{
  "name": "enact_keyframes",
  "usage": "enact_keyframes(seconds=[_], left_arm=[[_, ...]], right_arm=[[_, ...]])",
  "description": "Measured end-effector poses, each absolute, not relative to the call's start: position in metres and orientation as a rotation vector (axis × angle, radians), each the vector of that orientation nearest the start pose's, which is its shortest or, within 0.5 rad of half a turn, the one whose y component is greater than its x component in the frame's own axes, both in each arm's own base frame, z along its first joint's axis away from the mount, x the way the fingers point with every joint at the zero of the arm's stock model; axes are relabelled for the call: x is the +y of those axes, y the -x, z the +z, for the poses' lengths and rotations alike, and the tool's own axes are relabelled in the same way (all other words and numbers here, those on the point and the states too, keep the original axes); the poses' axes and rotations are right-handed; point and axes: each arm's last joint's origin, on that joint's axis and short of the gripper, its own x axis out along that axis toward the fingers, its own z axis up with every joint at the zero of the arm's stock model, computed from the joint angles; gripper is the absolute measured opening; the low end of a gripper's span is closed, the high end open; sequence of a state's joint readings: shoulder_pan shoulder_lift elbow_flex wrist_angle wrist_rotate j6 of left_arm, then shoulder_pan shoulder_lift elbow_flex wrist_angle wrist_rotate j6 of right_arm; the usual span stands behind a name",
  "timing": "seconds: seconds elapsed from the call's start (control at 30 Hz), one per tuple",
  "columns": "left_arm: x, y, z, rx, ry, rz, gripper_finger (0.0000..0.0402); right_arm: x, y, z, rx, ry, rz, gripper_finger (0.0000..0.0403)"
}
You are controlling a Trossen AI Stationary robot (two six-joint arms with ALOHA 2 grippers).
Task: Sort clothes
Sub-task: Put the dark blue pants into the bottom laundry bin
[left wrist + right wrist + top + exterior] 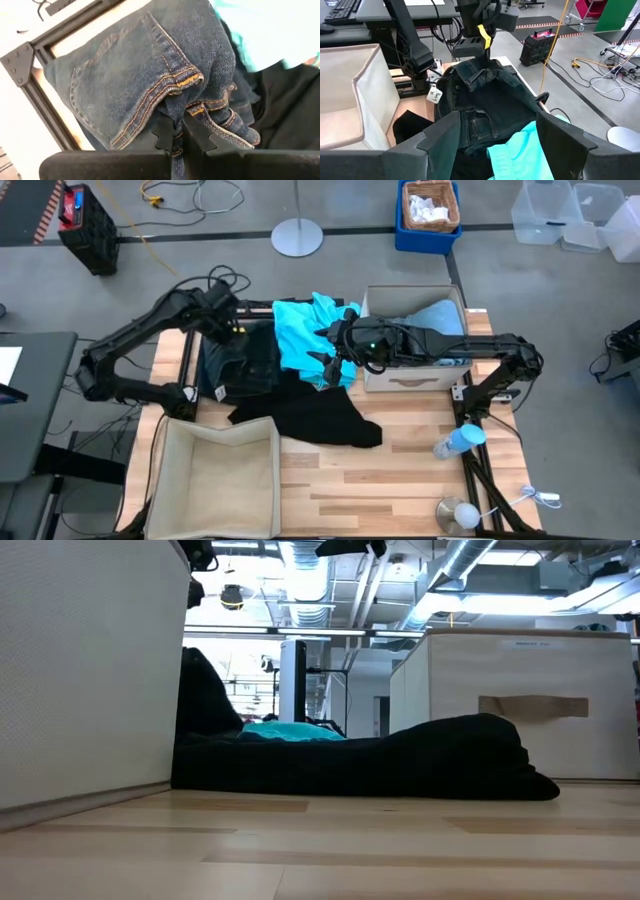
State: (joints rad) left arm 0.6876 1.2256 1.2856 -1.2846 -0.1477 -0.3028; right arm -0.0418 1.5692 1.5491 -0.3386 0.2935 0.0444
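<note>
A dark denim garment [240,360] lies at the table's far left, and my left gripper [232,328] is shut on it. A turquoise garment [303,332] lies to its right, overlapping it. My right gripper [328,358] is open above the turquoise garment [520,150], with both fingers well clear of it. A black garment [310,415] lies spread on the middle of the table. A pale blue garment [440,315] sits inside the far right beige bin [415,380]. My left gripper pinches a bunched fold of the denim, at an orange-stitched seam beside a pocket [175,107], between its two fingers. The fingers come from above, slanting down. The cloth rises in a peak to the gripper [470,67], and the rest lies draped on the table.
A second beige bin [215,480], with nothing in it, stands at the near left corner. A water bottle [458,442] and a small white round object [460,513] lie at the near right. Black frame rails [30,85] run along the table's edges.
</note>
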Motion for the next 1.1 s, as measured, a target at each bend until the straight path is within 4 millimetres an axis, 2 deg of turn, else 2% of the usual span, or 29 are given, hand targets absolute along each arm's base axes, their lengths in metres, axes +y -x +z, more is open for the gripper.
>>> enact_keyframes(seconds=[0.47,0.57,0.77,0.93,1.1], left_arm=[[0.146,-0.178,0.312,1.235,0.624,0.874,0.0011],[0.149,-0.184,0.305,1.264,0.65,0.833,0.004],[0.153,-0.191,0.292,1.359,0.669,0.826,0.0125],[0.155,-0.176,0.299,1.338,0.724,0.884,0.0188],[0.16,-0.153,0.309,1.301,0.805,0.943,0.0221]], right_arm=[[-0.023,-0.354,0.389,0.35,0.002,-0.338,0.0276],[-0.023,-0.354,0.389,0.35,0.002,-0.338,0.0276],[-0.023,-0.354,0.389,0.35,0.002,-0.338,0.0276],[-0.023,-0.354,0.389,0.35,0.002,-0.338,0.0276],[-0.022,-0.354,0.389,0.35,0.002,-0.337,0.0276]])
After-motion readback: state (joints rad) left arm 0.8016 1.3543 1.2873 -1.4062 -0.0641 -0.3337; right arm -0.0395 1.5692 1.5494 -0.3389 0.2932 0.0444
